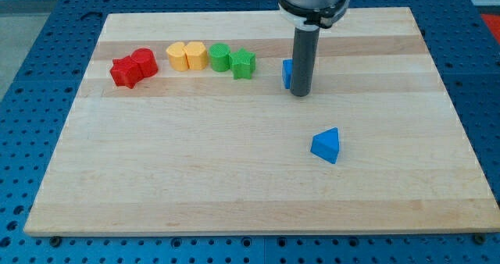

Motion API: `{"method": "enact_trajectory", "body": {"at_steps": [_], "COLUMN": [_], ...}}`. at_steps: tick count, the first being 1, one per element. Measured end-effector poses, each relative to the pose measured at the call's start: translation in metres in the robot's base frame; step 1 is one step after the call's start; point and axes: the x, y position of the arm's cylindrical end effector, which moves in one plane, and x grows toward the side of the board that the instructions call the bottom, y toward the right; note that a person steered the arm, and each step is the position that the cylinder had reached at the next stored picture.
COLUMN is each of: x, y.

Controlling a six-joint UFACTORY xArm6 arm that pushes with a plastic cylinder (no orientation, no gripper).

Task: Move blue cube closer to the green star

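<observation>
The blue cube (287, 73) sits at the view's upper middle, mostly hidden behind my rod; only its left part shows. My tip (301, 94) rests on the board right against the cube's right side. The green star (244, 63) lies a short way to the cube's left, with a gap of bare wood between them.
A green round block (219, 57) touches the star's left side. A yellow heart-like block (187, 56) and red blocks (133, 67) continue the row to the left. A blue triangular block (326, 145) lies below my tip. The wooden board (234, 186) sits on a blue perforated table.
</observation>
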Motion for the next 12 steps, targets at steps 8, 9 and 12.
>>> {"method": "enact_trajectory", "body": {"at_steps": [8, 9, 12], "x": [-0.018, -0.018, -0.071], "y": [-0.019, -0.004, 0.041]}}
